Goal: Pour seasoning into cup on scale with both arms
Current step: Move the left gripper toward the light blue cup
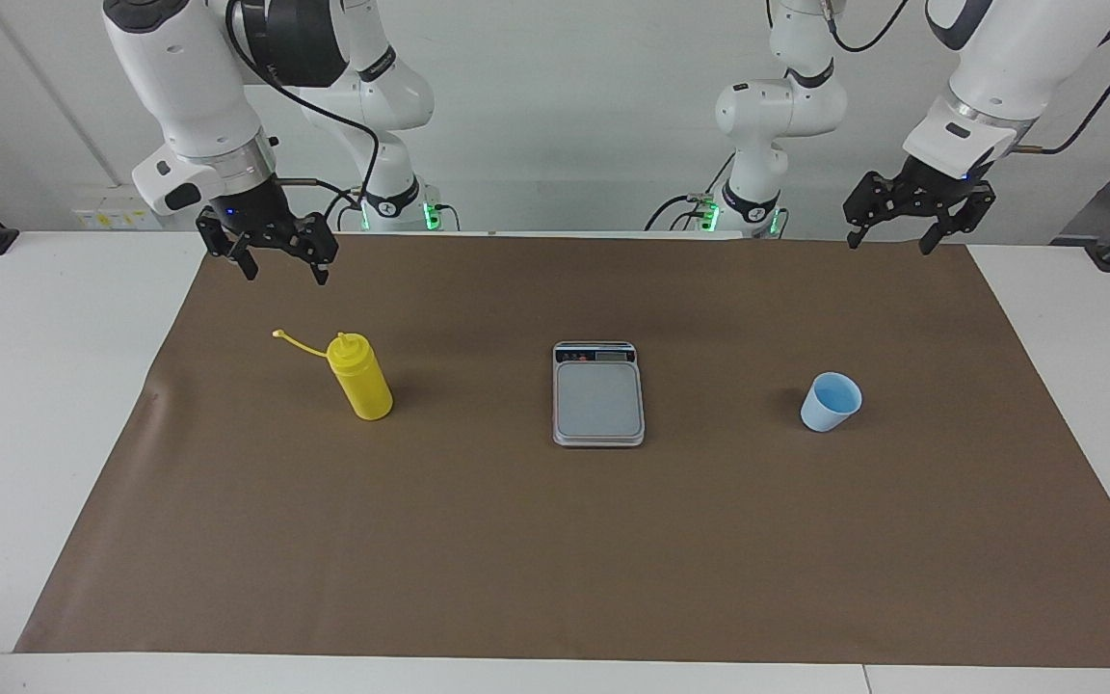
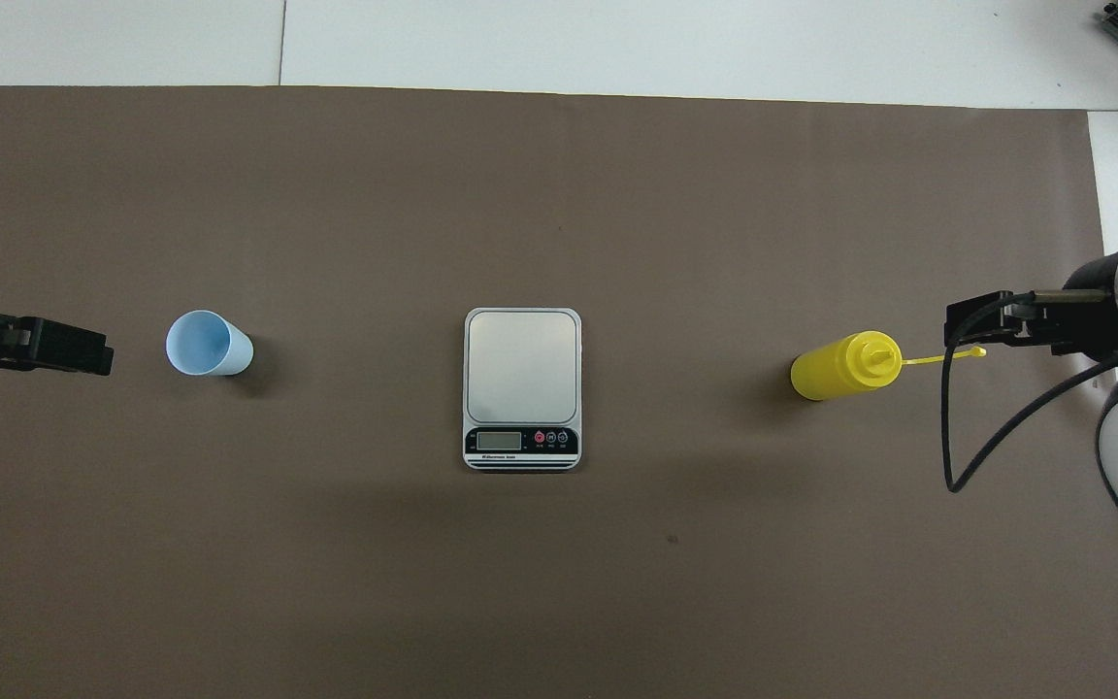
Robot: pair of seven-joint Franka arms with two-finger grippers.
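Note:
The yellow seasoning bottle [image 1: 360,378] [image 2: 845,365] stands upright on the brown mat toward the right arm's end, its cap strap hanging off to the side. In the middle lies the scale [image 1: 598,393] [image 2: 522,386], bare on top, with its display strip on the robots' side. The light blue cup [image 1: 831,401] [image 2: 209,344] stands upright and empty toward the left arm's end. My right gripper [image 1: 285,273] [image 2: 959,325] hangs open in the air over the mat, apart from the bottle. My left gripper [image 1: 888,244] [image 2: 93,351] hangs open over the mat's edge, apart from the cup.
A brown mat [image 1: 555,549] covers most of the white table [image 1: 44,386]. A black cable [image 2: 947,427] loops down from the right arm. Bottle, scale and cup stand in one row across the mat, well apart from each other.

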